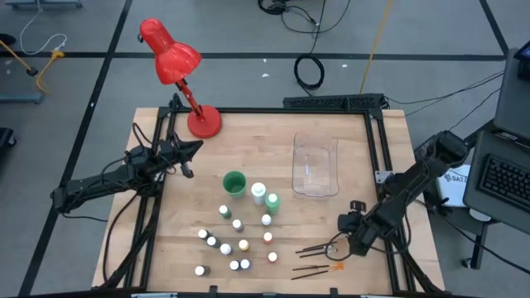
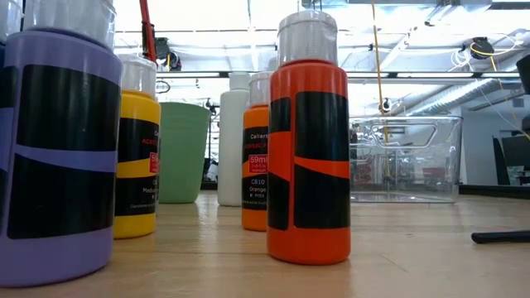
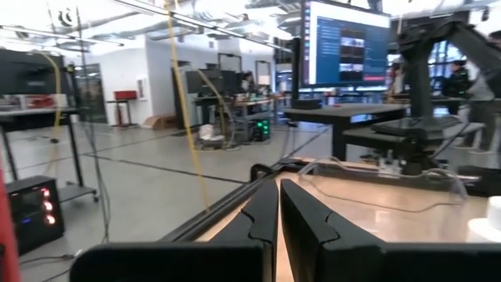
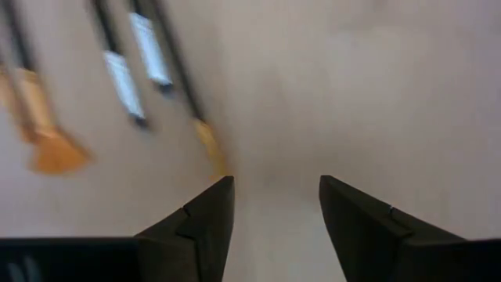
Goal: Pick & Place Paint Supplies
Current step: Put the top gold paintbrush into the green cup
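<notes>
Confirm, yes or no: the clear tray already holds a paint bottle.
No. In the high view the clear tray shows only bare wood through it.

High cam overhead; low cam table-level, both catch tray (image 1: 315, 168).

A robotics lab: monitor (image 3: 344, 43) on desks, floor cables (image 1: 310, 71), exposed ceiling ducts (image 2: 464, 93).
</notes>
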